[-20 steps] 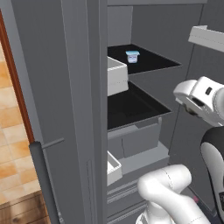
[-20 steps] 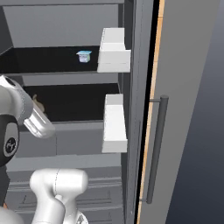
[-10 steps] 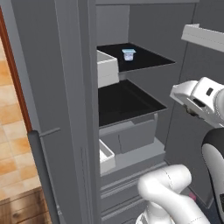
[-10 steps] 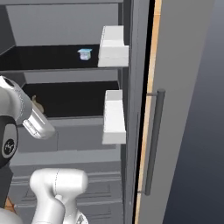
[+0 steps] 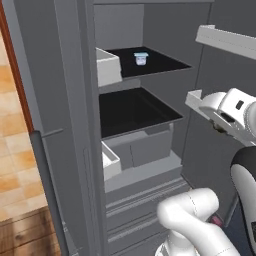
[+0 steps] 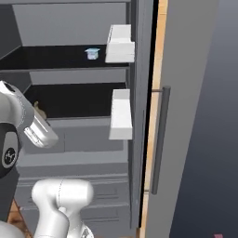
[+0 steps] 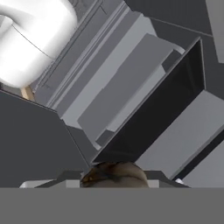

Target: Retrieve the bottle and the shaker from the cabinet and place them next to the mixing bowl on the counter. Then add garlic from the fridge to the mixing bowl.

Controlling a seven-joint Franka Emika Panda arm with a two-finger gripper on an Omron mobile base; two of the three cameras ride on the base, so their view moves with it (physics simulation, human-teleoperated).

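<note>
The grey fridge (image 5: 65, 100) stands open in front of me, with black shelves (image 5: 135, 112) and grey drawers (image 5: 145, 145). A brownish, rounded garlic bulb (image 7: 114, 174) sits at the bottom of the hand view, with my gripper (image 7: 114, 180) shut on it. In the right base view the garlic (image 6: 40, 112) peeks out past my white wrist, level with the lower black shelf (image 6: 79, 100). The bottle, shaker, cabinet, mixing bowl and counter are out of view.
A small white cup with a blue lid (image 5: 141, 58) (image 6: 92, 53) stands on the upper shelf. White door bins (image 6: 120, 44) (image 6: 121, 114) jut from the door edge beside a long grey handle (image 6: 160, 139). Wooden floor (image 5: 20, 200) lies to the left.
The whole picture has shifted in both base views, so the base has moved relative to the fridge. My arm keeps its pose and the garlic stays in the gripper.
</note>
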